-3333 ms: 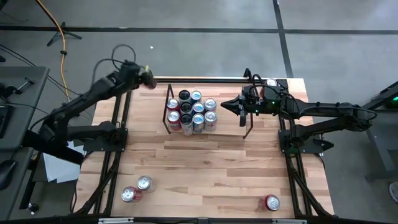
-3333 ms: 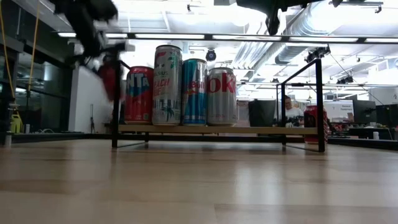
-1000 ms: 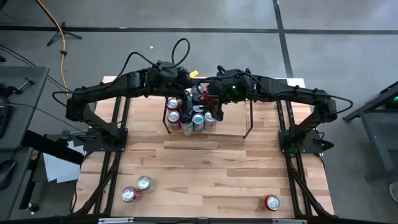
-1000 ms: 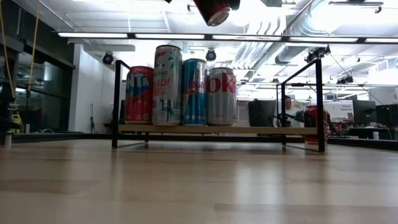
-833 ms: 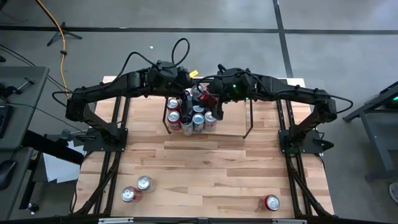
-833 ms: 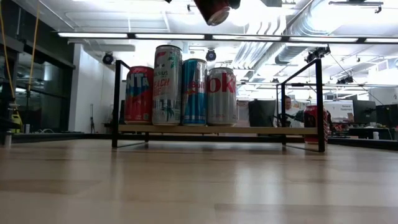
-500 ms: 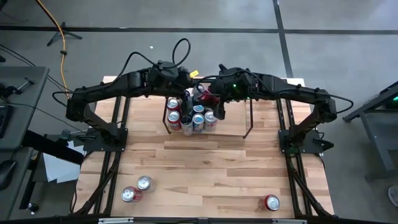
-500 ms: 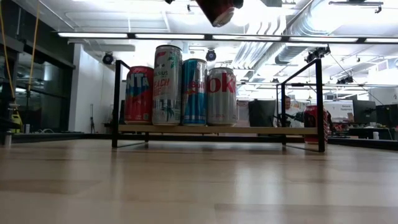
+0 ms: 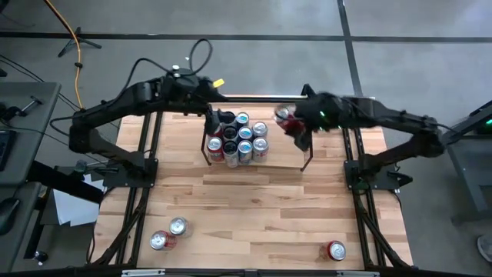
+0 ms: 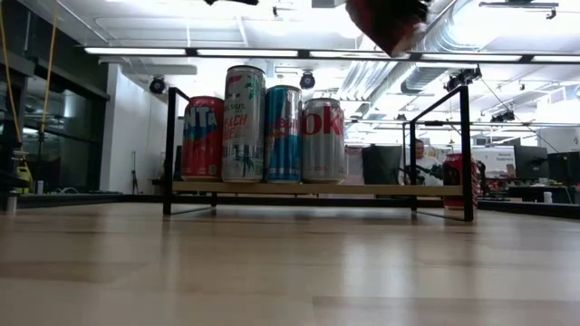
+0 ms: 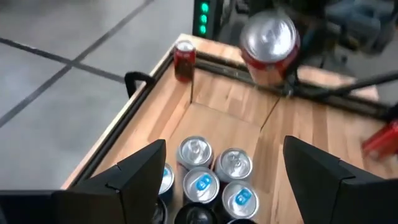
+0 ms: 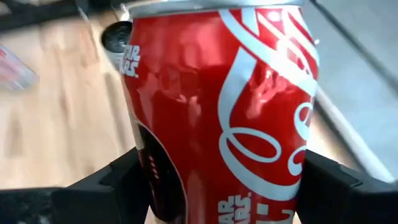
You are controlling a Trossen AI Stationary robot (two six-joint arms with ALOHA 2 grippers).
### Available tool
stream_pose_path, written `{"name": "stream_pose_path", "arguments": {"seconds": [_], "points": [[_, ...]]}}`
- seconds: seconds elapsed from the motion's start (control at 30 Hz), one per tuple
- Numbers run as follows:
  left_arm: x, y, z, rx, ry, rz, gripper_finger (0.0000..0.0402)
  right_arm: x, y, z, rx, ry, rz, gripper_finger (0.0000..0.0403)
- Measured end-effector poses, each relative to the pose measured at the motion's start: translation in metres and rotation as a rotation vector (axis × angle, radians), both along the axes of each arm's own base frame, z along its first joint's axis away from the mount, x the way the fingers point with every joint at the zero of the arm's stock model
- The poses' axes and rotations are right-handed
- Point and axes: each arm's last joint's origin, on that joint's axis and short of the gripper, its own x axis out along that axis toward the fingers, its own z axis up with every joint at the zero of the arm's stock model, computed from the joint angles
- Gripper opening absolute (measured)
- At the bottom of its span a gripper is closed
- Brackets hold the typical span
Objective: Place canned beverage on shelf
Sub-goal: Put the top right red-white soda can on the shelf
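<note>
Nearest the desk's (image 9: 254, 208) front edge, three loose cans wait their turn: two together at the front-left corner (image 9: 169, 233) and one near the front-right corner (image 9: 336, 250). Farther back, toward the rear edge, stands the shelf (image 9: 305, 160), a thin black rod rack whose left end already carries a tight cluster of upright cans (image 9: 238, 138), packed close, probably to leave its right end free. Above that free right end, the right gripper (image 9: 290, 123) holds a red cola can (image 12: 224, 106) in the air, its jaws closed on the can's sides from either flank and the can tilted; it looks to be carried across for setting down beside the cluster. The low view shows that red can (image 10: 388, 23) well above the shelf top, so it is not yet placed. Over the shelf's rear-left corner hangs the left gripper (image 9: 206, 92), its jaws spread apart and holding nothing, seemingly clear of the other arm's path. One more red can (image 11: 183, 60) stands on the desk at the far right corner.
</note>
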Motion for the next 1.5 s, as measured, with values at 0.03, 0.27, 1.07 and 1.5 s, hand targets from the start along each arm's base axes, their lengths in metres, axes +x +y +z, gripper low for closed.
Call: {"name": "stream_pose_path", "arguments": {"seconds": [0.03, 0.27, 1.07, 1.5], "points": [[-0.005, -0.001, -0.002, -0.005, -0.029, 0.009, 0.0273, -0.007, 0.005, -0.009, 0.036, -0.038, -0.027, 0.0284], [-0.047, -0.013, -0.008, -0.064, -0.283, 0.088, 0.0273, -0.012, 0.06, -0.064, 0.231, -0.319, -0.218, 0.0284], [-0.107, -0.025, 0.011, -0.03, -0.454, 0.18, 0.0273, 0.067, 0.13, -0.188, -0.127, -0.266, -1.048, 0.0284], [-0.106, -0.024, 0.01, -0.043, -0.456, 0.185, 0.0273, 0.082, 0.105, -0.21, -0.231, -0.148, -1.069, 0.0284]]}}
